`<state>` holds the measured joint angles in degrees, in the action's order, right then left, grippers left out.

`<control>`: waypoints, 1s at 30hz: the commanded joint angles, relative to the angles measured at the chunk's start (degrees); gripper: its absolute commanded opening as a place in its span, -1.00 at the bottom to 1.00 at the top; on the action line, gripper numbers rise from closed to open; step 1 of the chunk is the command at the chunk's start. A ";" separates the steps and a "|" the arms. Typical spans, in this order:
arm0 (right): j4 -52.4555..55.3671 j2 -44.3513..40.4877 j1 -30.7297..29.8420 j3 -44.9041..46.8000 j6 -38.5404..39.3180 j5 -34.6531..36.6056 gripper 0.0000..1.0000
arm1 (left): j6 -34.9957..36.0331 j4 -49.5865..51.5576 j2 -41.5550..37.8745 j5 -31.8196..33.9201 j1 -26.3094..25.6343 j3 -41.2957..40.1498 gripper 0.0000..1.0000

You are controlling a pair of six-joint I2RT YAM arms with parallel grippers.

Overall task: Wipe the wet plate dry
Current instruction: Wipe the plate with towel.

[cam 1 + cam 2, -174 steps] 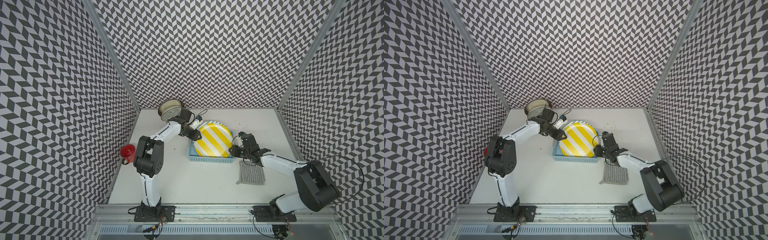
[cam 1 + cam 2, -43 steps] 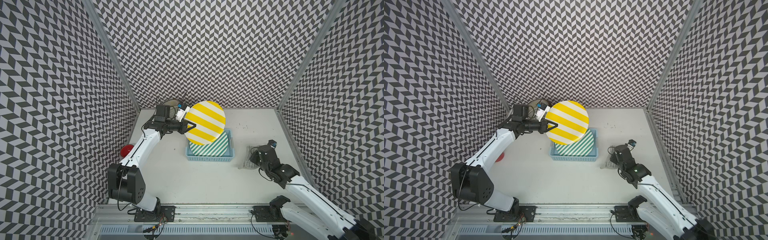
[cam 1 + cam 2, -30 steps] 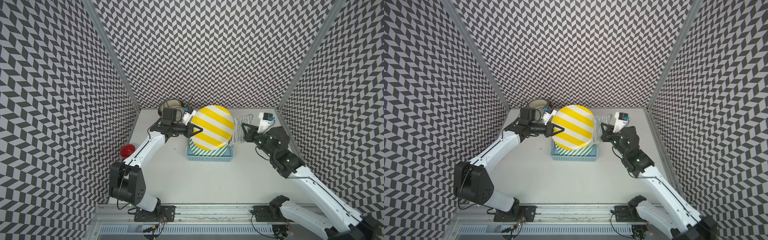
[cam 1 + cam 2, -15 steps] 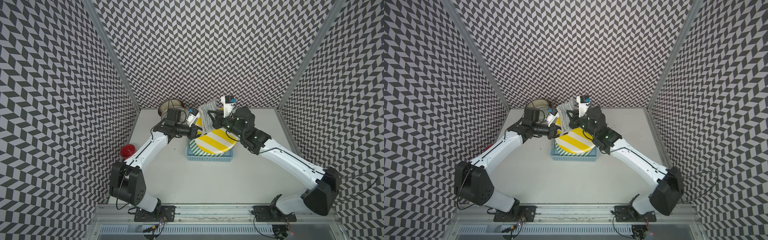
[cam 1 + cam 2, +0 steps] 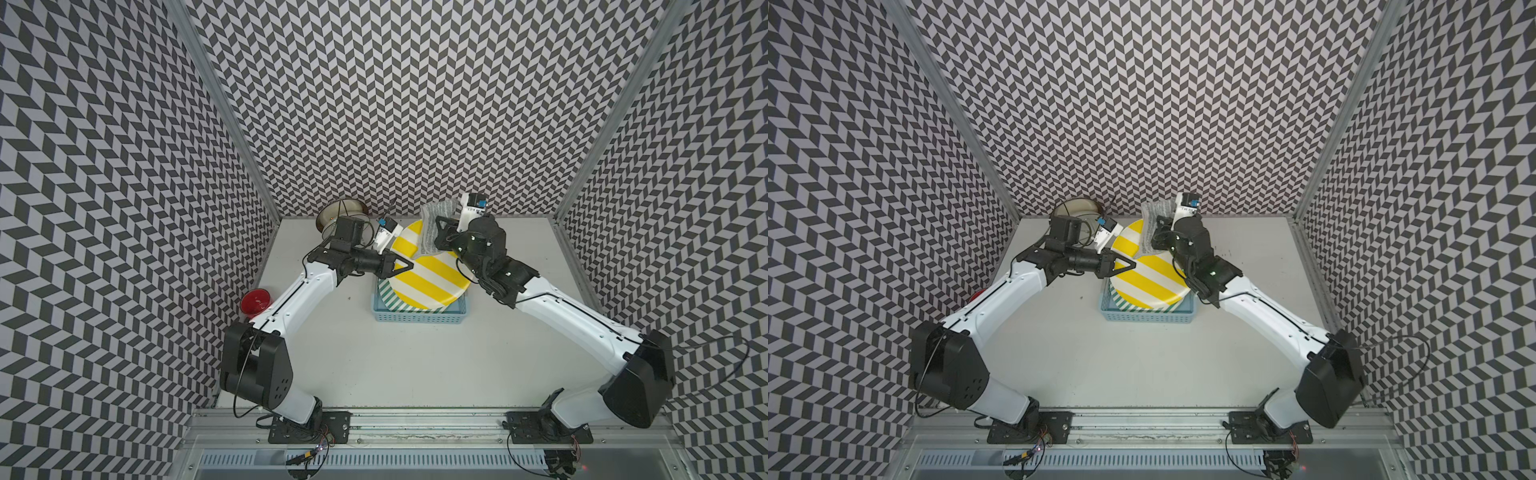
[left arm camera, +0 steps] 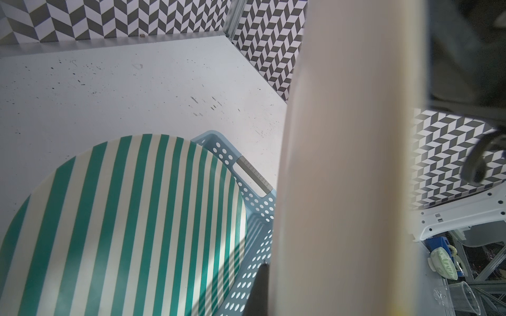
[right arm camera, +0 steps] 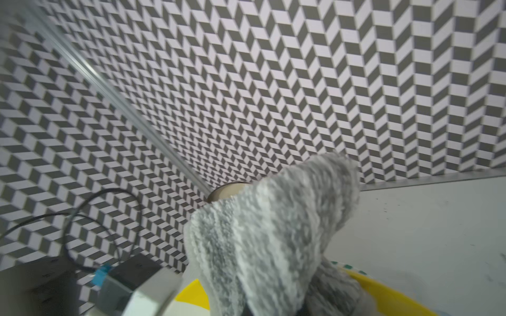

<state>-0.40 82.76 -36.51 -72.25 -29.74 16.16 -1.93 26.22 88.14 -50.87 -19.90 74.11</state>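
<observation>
I see the left gripper clamped on the rim of the round yellow-and-white striped plate. The plate is tilted above the light-blue perforated plastic basket. The right gripper pinches the grey fluffy cloth, which is draped against the plate's far edge.

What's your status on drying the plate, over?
Left gripper shut on yellow plate rim, held over basket. Right gripper shut on grey cloth, cloth at plate's far edge. Green plate below, not blocking.
</observation>
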 commanded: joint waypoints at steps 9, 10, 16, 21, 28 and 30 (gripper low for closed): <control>1.74 -4.46 4.61 8.03 -2.37 -2.70 -1.00 | 1.75 -4.67 -2.97 -4.63 -0.84 3.66 -1.00; 1.64 -3.65 4.44 7.25 -2.13 -4.82 -1.00 | 1.72 -4.76 -2.93 -4.59 -0.84 3.55 -1.00; 3.75 3.99 -0.87 -1.28 2.62 -12.28 -1.00 | 1.49 -5.19 -2.74 -4.48 -0.89 2.88 -1.00; 4.26 10.72 -5.57 -7.58 3.24 -16.86 -1.00 | 1.29 -5.64 -2.63 -4.32 -0.93 2.73 -1.00; 5.04 15.12 -9.05 -11.29 3.64 -20.69 -1.00 | 1.14 -5.57 -2.41 -4.35 -1.02 2.91 -1.00; 5.21 14.85 -9.02 -10.49 3.75 -20.43 -1.00 | 1.26 -5.56 -2.51 -4.25 -1.00 2.90 -1.00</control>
<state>2.79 95.29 -44.31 -83.20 -26.89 0.08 -4.67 26.33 88.09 -46.85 -18.28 74.19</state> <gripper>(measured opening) 0.077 0.091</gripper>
